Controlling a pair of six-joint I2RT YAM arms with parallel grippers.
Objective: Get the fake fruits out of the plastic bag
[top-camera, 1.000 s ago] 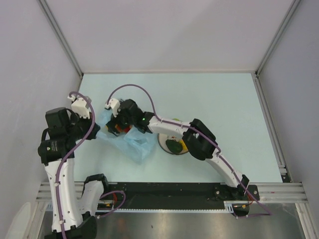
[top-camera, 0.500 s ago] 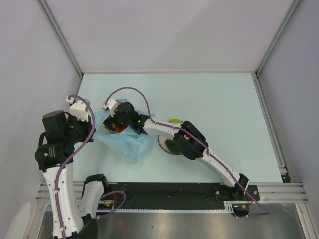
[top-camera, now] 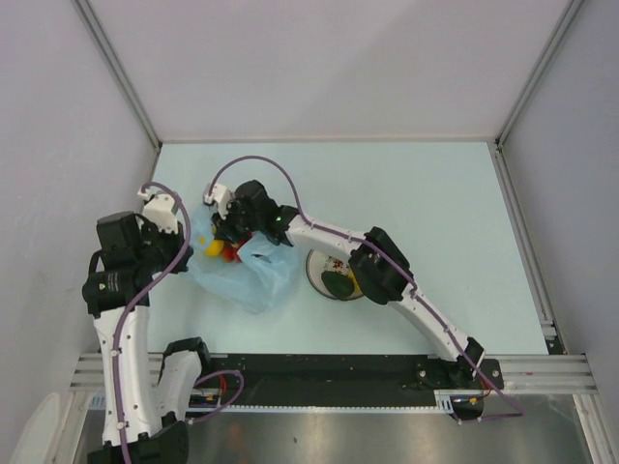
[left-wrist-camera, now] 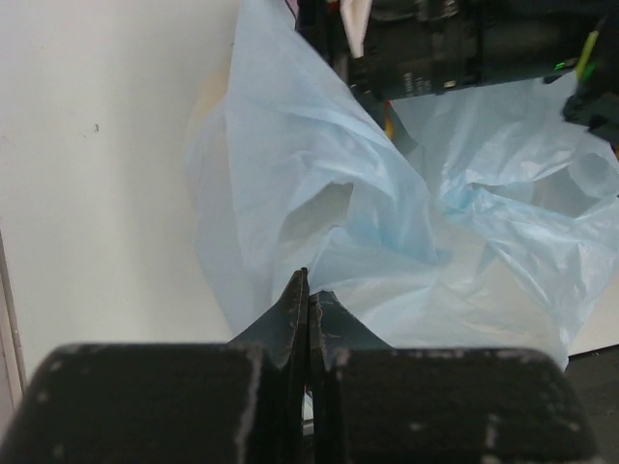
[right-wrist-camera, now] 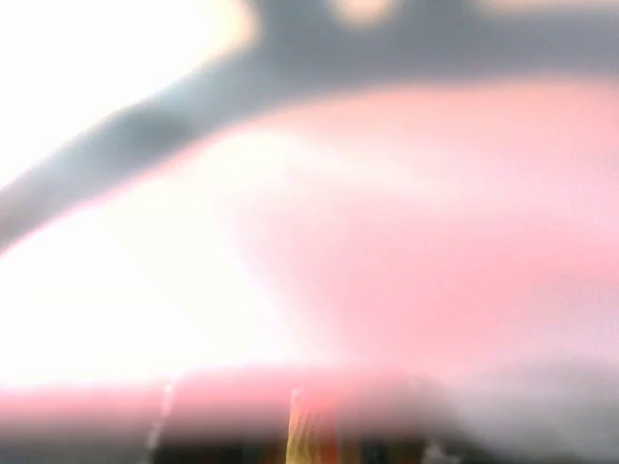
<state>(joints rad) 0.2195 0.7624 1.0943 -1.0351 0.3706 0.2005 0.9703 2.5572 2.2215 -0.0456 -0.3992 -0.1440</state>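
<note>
Your left pincer [left-wrist-camera: 306, 290] is pinched shut on the edge of the plastic bag [left-wrist-camera: 329, 193], which lies on the desk [top-camera: 416, 193] by the left arm, so hold that edge up and steady. Your right pincer [top-camera: 228, 232] is down in the bag's mouth beside a yellow fruit [top-camera: 213, 247] and a red fruit [top-camera: 230, 253], but its own view is a pink blur, so you cannot tell if it is wide or closed. Go slow and grab one fruit, no plastic.
</note>
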